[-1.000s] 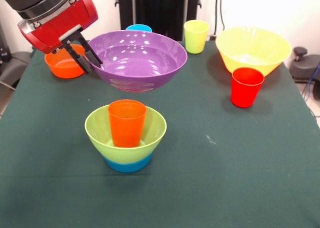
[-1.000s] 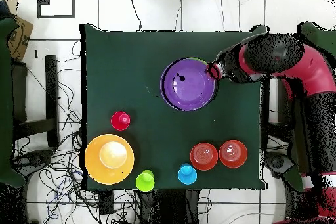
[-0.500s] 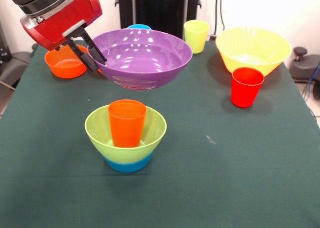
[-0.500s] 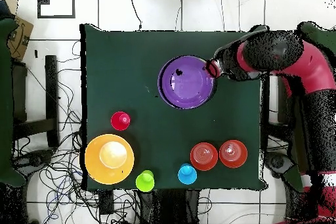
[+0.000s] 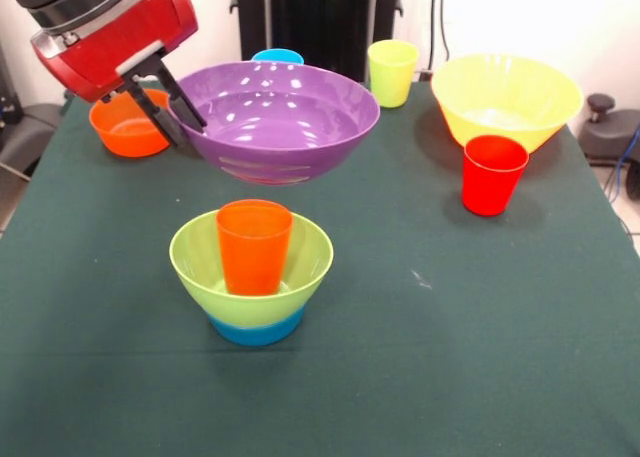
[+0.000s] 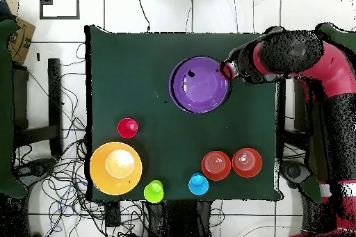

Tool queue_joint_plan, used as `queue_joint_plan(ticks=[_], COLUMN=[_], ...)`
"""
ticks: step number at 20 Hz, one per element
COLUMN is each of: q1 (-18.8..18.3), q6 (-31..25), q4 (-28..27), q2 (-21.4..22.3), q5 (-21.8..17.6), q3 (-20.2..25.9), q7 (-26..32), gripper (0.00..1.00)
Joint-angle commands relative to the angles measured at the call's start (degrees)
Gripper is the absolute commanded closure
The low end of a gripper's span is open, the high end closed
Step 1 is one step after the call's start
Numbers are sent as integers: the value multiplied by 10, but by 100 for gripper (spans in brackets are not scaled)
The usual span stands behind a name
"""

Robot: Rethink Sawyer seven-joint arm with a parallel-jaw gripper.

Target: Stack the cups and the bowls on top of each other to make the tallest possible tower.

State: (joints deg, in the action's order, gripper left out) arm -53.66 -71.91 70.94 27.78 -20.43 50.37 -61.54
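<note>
Gripping the purple bowl [image 5: 272, 119] by its rim, the gripper [image 5: 163, 102] has risen slightly since half a second ago. Below and beside it waits the tower [image 5: 252, 270]; lowering on seems imminent.

We see a table w/ dark green cloth [image 5: 480, 337] filling most of the front view. Behind it at 12 o'clock, a black stand [image 5: 315, 17] against a white wall [image 5: 520, 17]. Overhead: white tiled floor [image 6: 139, 8], tangled cables [image 6: 59, 185] at 8 o'clock, cardboard box [image 6: 21, 36] at 10 o'clock.
</note>
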Motion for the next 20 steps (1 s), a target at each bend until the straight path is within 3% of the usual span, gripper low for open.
queue_joint_plan(ticks=[1,8,20], q1=[16,13,-7], q6=[-56,-51,1], q4=[-51,-58,22], q2=[-7,-22,-4], q5=[-46,-48,-45], q3=[4,5,9], q7=[188,196,154], gripper=[100,100,100])
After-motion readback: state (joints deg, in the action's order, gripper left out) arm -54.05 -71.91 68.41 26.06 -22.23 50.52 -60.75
